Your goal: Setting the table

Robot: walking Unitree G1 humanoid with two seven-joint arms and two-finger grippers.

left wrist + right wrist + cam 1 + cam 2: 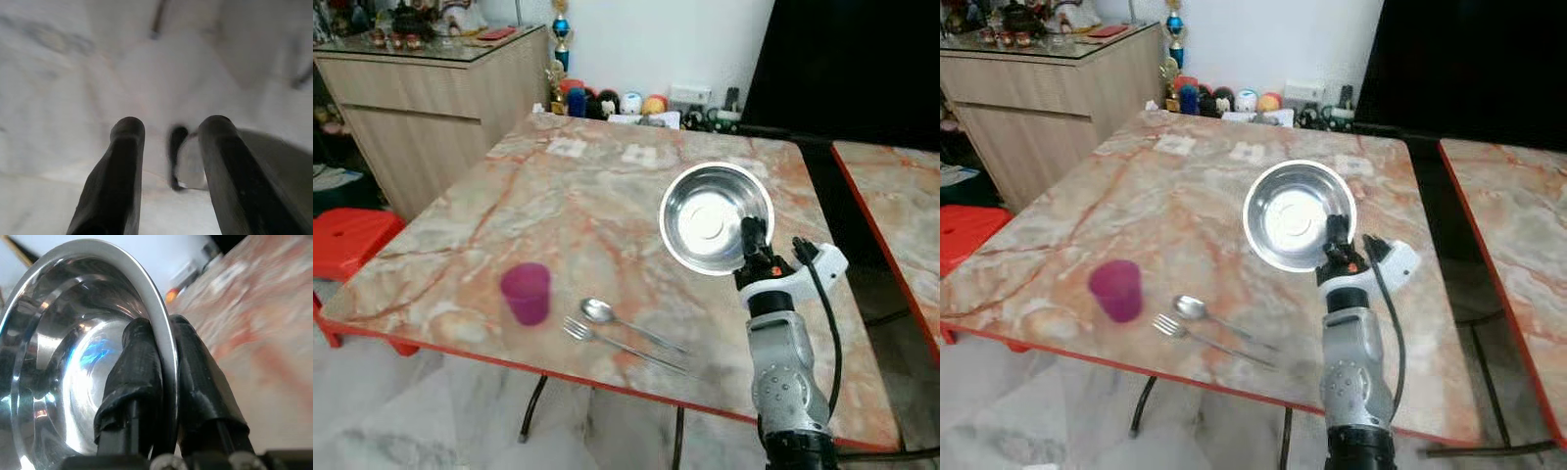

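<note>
Right pincer (pixel 754 232) pinches the rim of the steel bowl (pixel 710 215), held tilted over the marble table (pixel 607 186). To its left, near the table's front edge: spoon (pixel 600 311), fork (pixel 579 331), purple cup (pixel 527 292). Left pincer (pixel 168 147) spread, over pale floor.

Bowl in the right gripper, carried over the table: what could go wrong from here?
1. The right gripper pinches the steel bowl only by its thin rim, one finger inside, one outside. It may slip or swing.
2. The bowl looks tilted, so it could land on its edge and roll.
3. The spoon, fork and purple cup sit near the table edge; a low pass might knock them off.
</note>
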